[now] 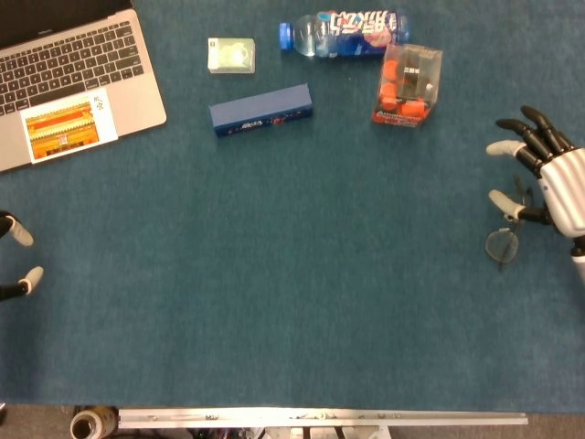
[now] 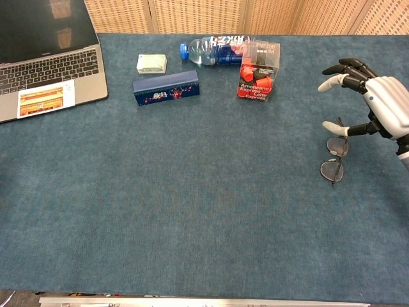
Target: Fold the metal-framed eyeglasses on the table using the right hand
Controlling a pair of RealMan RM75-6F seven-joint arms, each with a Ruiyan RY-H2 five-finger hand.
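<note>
The metal-framed eyeglasses (image 1: 502, 244) (image 2: 333, 160) lie on the blue table cloth near the right edge, lenses side by side, one thin arm sticking out toward the back. My right hand (image 1: 541, 178) (image 2: 370, 105) hovers over their far end, fingers spread and holding nothing, with the thumb just above the upper lens. It partly covers the frame in the head view. Only the white fingertips of my left hand (image 1: 20, 259) show at the far left edge, apart and empty.
An open laptop (image 1: 73, 73) sits at the back left. Along the back stand a small pale box (image 1: 230, 55), a dark blue case (image 1: 260, 110), a lying water bottle (image 1: 345, 34) and a clear box of orange capsules (image 1: 408, 84).
</note>
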